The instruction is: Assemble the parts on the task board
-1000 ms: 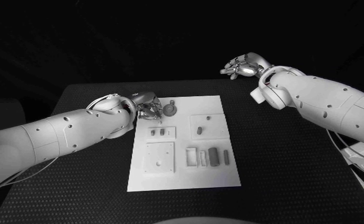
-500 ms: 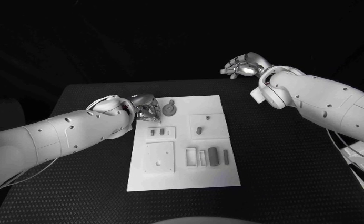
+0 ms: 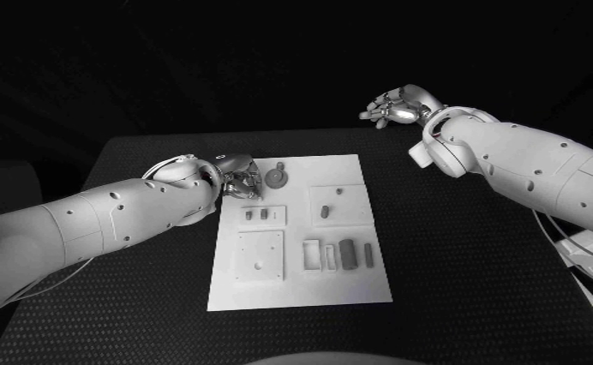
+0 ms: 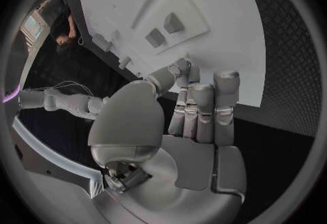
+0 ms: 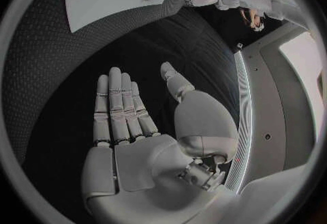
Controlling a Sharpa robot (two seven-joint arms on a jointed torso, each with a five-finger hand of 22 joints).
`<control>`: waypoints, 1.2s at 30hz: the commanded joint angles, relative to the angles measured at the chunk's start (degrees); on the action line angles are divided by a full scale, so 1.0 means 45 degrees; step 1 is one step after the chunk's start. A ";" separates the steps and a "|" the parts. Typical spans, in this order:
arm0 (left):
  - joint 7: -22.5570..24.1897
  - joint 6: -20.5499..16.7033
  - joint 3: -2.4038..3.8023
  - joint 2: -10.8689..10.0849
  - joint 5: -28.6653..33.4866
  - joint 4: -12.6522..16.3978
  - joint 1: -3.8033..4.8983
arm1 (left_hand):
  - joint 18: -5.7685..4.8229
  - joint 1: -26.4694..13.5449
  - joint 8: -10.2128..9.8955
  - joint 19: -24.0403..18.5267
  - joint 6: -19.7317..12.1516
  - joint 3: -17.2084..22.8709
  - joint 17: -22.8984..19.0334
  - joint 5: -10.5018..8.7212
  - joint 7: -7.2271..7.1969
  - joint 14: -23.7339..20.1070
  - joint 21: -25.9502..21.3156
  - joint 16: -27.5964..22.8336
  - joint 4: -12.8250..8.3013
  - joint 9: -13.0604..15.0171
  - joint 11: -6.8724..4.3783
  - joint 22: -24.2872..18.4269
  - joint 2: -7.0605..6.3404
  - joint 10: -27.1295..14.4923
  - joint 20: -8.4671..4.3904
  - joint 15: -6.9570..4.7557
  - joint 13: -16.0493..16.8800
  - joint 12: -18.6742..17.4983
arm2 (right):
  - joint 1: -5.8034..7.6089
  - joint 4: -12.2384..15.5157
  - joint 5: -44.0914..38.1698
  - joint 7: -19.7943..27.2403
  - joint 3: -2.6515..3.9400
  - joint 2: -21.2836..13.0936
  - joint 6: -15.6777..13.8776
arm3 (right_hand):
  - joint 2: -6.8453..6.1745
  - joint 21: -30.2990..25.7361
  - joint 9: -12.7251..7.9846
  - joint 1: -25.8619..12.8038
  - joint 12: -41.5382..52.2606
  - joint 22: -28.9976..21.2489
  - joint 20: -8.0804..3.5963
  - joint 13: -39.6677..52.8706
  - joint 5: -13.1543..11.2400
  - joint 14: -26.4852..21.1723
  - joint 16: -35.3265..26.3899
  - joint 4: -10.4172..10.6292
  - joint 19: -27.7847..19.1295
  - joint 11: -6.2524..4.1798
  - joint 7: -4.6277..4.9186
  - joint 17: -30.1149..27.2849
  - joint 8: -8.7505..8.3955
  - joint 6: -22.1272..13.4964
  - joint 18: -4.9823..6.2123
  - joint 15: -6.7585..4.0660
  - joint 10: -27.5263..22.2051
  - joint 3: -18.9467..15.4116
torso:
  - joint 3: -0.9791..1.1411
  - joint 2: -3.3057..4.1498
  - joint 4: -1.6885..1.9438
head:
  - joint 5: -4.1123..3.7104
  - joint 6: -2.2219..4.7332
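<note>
Head view, black table [image 3: 494, 279], white task board [image 3: 301, 236] at its middle with small grey parts [image 3: 347, 254] beside the near recesses, left hand [image 3: 237, 178] curled at the board's far left corner, grasp unclear, right hand [image 3: 398, 108] raised beyond the table's far right, fingers straight, empty.

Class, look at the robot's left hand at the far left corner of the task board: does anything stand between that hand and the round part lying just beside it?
Nothing visible does. In the head view the left hand sits at the task board edge, with the round part right beside its fingers and only bare board between. The right hand is held up, far off.
</note>
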 commanded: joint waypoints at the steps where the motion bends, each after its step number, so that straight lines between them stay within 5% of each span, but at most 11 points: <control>1: 0.0086 0.0252 0.0002 0.0047 -0.0147 0.0008 -0.0025 | 0.1928 0.0032 0.0043 -0.0044 0.0102 0.0059 -0.0017 0.0089 -0.0022 -0.0028 -0.0036 -0.0046 -0.0019 0.0009 -0.0010 -0.0021 0.0116 0.0085 -0.0100 -0.0094 0.0022 0.0080 | -0.0004 0.0024 -0.0002 0.0115 0.0008 -0.0017 0.0116 | 0.0157 -0.0047 -0.0022 -0.0015 0.0052 0.0018 0.0016 -0.0021 0.0009 0.0044 -0.0066 -0.0012 -0.0075 0.0009 0.0279 0.0017 0.0065 -0.0073 -0.0152 0.0088 0.0100 -0.0094 | 0.0000 -0.0003 0.0000 | -0.0023 -0.0022; 36: 0.0184 0.1000 -0.0013 0.0053 -0.0130 0.0098 -0.0040 | 0.1896 0.0011 0.0061 -0.0052 0.0104 0.0046 -0.0035 0.0078 -0.0024 -0.0029 -0.0050 -0.0054 -0.0036 0.0003 -0.0017 -0.0023 0.0135 0.0126 -0.0112 -0.0100 0.0030 0.0063 | -0.0008 0.0033 -0.0002 0.0117 0.0008 -0.0036 0.0115 | 0.0156 -0.0057 -0.0026 -0.0009 0.0075 0.0030 0.0024 -0.0071 0.0008 0.0053 -0.0098 -0.0012 -0.0075 0.0009 0.0279 0.0051 0.0068 -0.0074 -0.0143 0.0088 0.0098 -0.0098 | 0.0003 -0.0002 0.0002 | -0.0047 -0.0037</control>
